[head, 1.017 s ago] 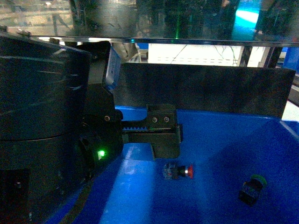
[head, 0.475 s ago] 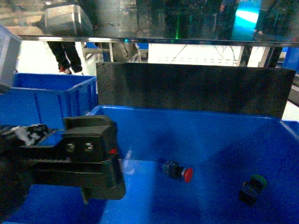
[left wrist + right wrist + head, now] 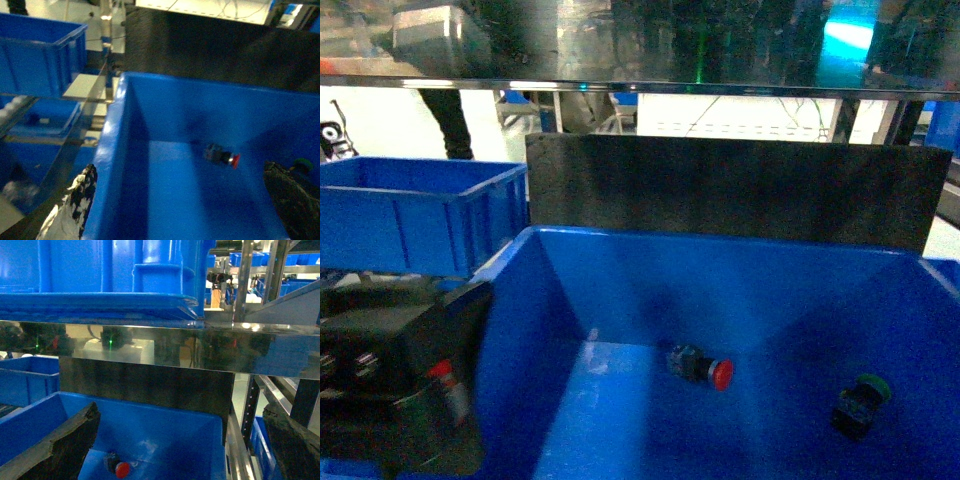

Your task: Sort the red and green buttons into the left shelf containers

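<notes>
Both buttons lie loose in the near blue bin, neither arm on them.

The red button [image 3: 708, 369] rests on its side mid-floor of the big bin [image 3: 510, 300], centre of the frame; the green button [image 3: 860, 402] sits well apart at lower right. Another blue bin [image 3: 420, 225] stands at upper left. The left tool [image 3: 175, 200] hangs at the near rim, fingers [image 3: 75, 200] wide apart and holding nothing; the right tool [image 3: 180, 450] is likewise spread and bare. To pick well, I reckon it should drop straight over the red cap, straddle the dark body crosswise, then close.
</notes>
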